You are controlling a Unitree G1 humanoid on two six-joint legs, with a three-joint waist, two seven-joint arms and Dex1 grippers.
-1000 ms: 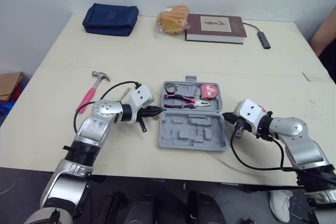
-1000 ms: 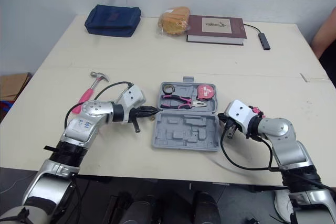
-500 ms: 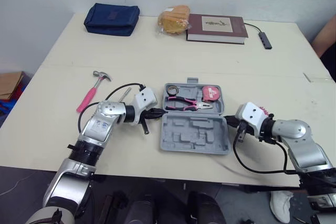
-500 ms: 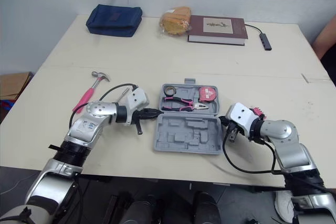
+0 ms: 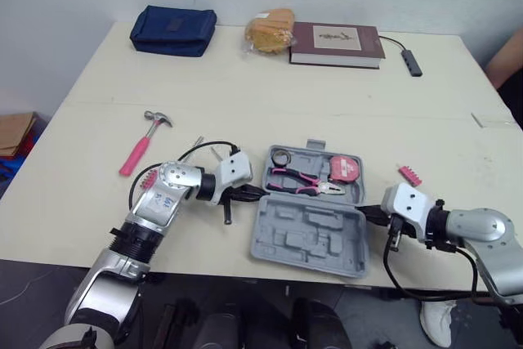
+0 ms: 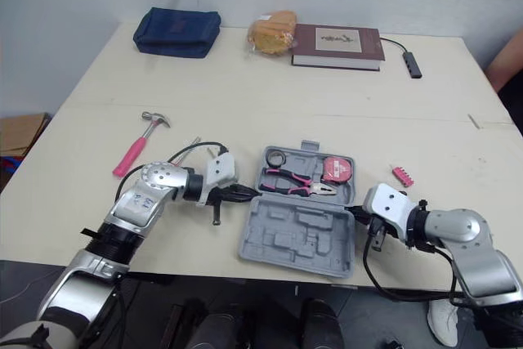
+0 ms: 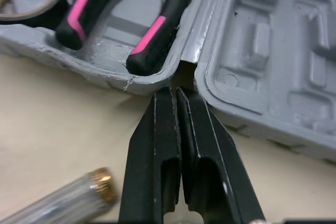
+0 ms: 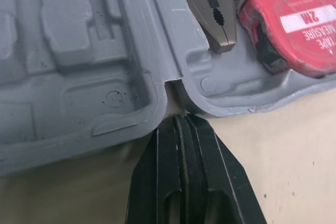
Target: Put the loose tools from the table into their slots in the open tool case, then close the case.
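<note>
A: The case (image 5: 306, 232) now lies further right and nearer the table's front edge than 1 s ago, slightly turned.

B: And the grippers?

A: The left gripper (image 5: 255, 194) and right gripper (image 5: 366, 214) have their jaws pressed together, holding nothing, with tips at the hinge notches.

B: Any progress, then?

A: Only repositioning, I judge. The hammer (image 5: 145, 141) near the left edge, screwdriver (image 5: 228, 211) and bit rack (image 5: 409, 175) lie loose, and the case is open.
</note>
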